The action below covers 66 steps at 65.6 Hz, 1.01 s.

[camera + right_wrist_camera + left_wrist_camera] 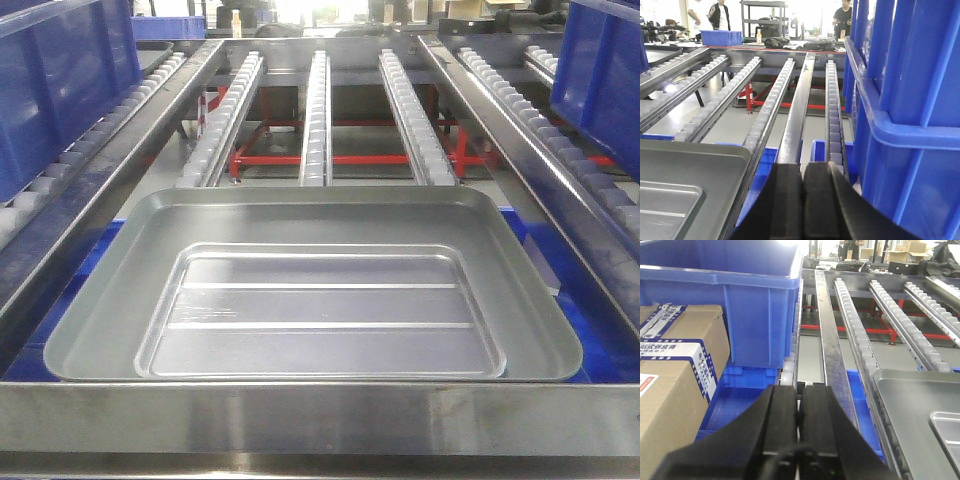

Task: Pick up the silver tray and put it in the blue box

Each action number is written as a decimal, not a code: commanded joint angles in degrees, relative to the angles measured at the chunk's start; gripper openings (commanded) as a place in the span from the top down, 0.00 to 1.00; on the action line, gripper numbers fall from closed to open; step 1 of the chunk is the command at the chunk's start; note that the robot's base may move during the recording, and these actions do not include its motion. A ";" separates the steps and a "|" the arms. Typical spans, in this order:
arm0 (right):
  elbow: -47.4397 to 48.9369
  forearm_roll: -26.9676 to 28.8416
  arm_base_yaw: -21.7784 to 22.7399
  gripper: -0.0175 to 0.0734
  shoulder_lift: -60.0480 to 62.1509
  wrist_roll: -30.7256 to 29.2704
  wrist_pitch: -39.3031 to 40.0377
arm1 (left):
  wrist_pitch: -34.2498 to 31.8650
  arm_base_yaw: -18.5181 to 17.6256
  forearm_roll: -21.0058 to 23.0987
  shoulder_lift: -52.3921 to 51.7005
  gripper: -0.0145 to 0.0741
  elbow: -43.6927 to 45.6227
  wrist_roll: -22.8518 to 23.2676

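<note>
The silver tray (320, 320) lies flat and level in the middle of the front view, two ribs across its floor. Blue plastic of the blue box (608, 355) shows beneath its left and right edges; whether the tray rests on the rim or inside I cannot tell. The left wrist view has the tray (910, 400) to the right, past a steel rail, with the blue box (862, 410) between. My left gripper (800, 387) is shut and holds nothing. In the right wrist view the tray (685, 170) lies to the left. My right gripper (802, 165) is shut and holds nothing.
Tall blue crates stand on the side roller lanes, one left (730, 305) and one right (910, 100). Cardboard boxes (670, 380) sit at the far left. Roller rails (315, 110) run away behind the tray. A steel bar (320, 420) crosses the front.
</note>
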<state>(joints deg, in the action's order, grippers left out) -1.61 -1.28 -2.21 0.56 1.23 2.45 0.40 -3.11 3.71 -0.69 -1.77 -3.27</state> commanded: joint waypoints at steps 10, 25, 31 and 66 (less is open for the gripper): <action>1.00 0.05 0.00 0.75 1.24 -0.64 4.85 | -5.39 0.14 0.30 -0.80 0.84 -1.02 0.22; 1.00 0.05 0.00 0.75 1.24 -0.64 4.85 | -5.39 0.14 0.30 -0.80 0.84 -1.02 0.22; 1.00 0.05 0.00 0.75 1.24 -0.64 4.85 | -5.39 0.14 0.30 -0.80 0.84 -1.02 0.22; 2.60 -0.18 -0.13 0.75 1.11 -0.59 3.86 | -5.63 0.14 0.30 -0.57 0.84 1.06 0.22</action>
<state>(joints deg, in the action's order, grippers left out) -1.61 -1.28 -2.21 0.56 1.23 2.33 -0.88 -3.11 3.71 -0.69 -1.77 -3.27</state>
